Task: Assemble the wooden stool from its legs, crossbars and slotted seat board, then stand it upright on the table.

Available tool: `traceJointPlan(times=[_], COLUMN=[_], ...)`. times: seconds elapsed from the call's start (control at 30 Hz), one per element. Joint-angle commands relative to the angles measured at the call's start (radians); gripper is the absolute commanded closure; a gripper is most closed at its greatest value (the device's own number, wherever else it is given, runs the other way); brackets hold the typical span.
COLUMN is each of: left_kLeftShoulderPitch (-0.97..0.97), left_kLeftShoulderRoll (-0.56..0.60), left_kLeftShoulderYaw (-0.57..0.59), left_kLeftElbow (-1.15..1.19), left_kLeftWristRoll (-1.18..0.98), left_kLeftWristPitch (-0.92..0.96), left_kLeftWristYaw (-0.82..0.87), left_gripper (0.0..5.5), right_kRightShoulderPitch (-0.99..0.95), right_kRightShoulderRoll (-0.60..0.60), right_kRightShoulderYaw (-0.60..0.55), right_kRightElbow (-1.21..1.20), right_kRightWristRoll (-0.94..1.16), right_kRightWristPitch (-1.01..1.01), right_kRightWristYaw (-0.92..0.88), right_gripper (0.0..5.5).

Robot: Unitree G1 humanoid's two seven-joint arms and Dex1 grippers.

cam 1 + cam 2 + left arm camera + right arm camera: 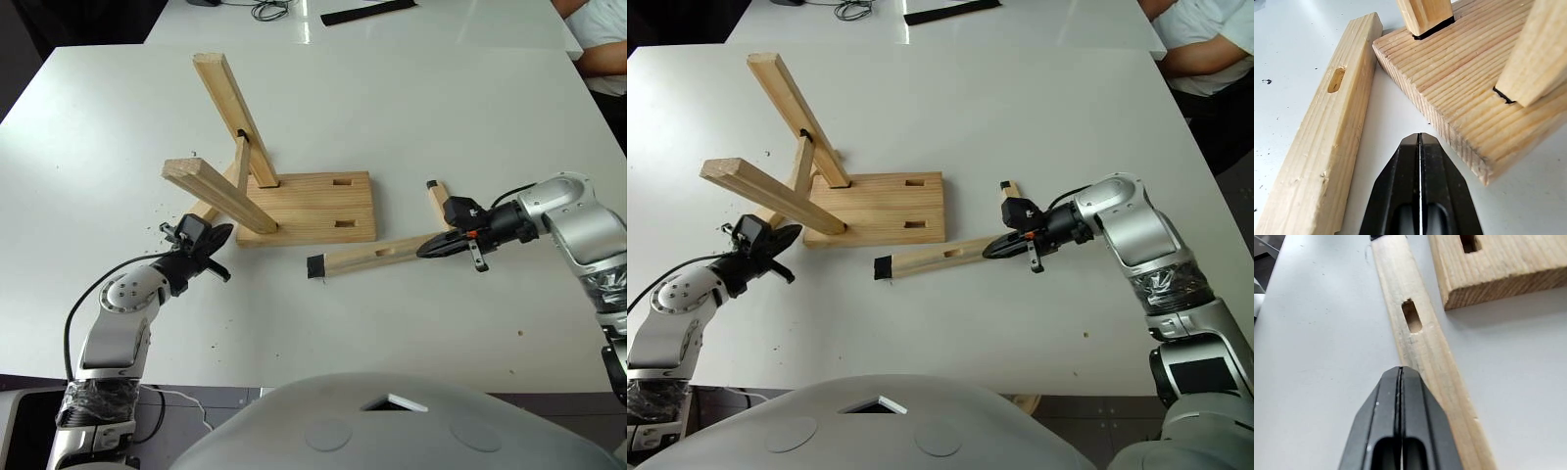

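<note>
The slotted seat board (323, 208) lies flat mid-table. Two legs (233, 113) (217, 194) stand in its left slots, joined by a crossbar (241, 162). Its two right slots are open. A loose slotted leg (377, 256) lies just in front of the board, and a short crossbar (438, 201) lies to its right. My right gripper (421, 253) is shut, its tip against the loose leg (1420, 338) near its right end. My left gripper (225, 233) is shut and empty, pointing at the board's left corner (1459, 83), beside another loose leg (1327, 127).
Dark specks (157, 220) are scattered on the white table (441, 117) by the left gripper. A black strip (367, 12) and cables (269, 10) lie on the far table. There is free room at the back and the front right.
</note>
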Motion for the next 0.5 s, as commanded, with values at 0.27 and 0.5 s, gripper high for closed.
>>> traceJointPlan(times=[0.27,0.5], left_kLeftShoulderPitch=[0.001,-0.008], left_kLeftShoulderRoll=[-0.001,0.000], left_kLeftShoulderYaw=[0.000,-0.004], left_kLeftElbow=[0.000,0.005], left_kLeftWristRoll=[0.007,0.008], left_kLeftWristPitch=[-0.007,-0.010], left_kLeftWristYaw=[-0.006,-0.010], left_gripper=[5.48,5.48], right_kRightShoulderPitch=[-0.135,-0.254], right_kRightShoulderRoll=[0.085,0.174], right_kRightShoulderYaw=[0.051,0.034], right_kRightElbow=[0.289,0.529], right_kRightWristRoll=[-0.142,-0.185], right_kRightWristPitch=[-0.143,-0.245], right_kRightWristYaw=[-0.158,-0.263], right_gripper=[5.50,5.50])
